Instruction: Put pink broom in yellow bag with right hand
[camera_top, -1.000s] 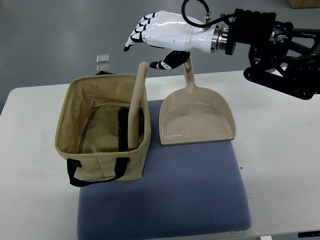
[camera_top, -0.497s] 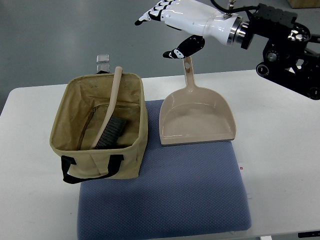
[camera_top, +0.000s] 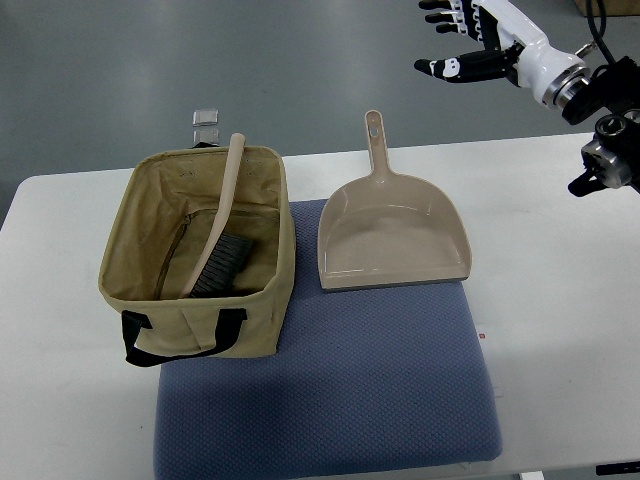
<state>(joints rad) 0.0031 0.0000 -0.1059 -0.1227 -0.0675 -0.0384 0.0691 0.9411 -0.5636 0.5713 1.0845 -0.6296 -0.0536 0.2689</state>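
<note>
The right hand (camera_top: 480, 40) has pulled back to the upper right of the frame; the broom (camera_top: 220, 235) has tipped over inside the bag (camera_top: 275, 250).

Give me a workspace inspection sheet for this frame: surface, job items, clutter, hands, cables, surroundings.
Surface: white table with a blue mat on it.
Job's things: broom lies inside the yellow bag, bristles down on the bottom, handle leaning out over the far rim. Bag stands upright and open, partly on the mat.
Clutter: dustpan flat on the mat's far edge, beside the bag, handle pointing away.
Hands: right hand open, empty, raised at top right, clear of the table. Left hand nothing seen.
Cables: black cable by the right wrist.
Surroundings: grey floor; two small clear items beyond the table.
</note>
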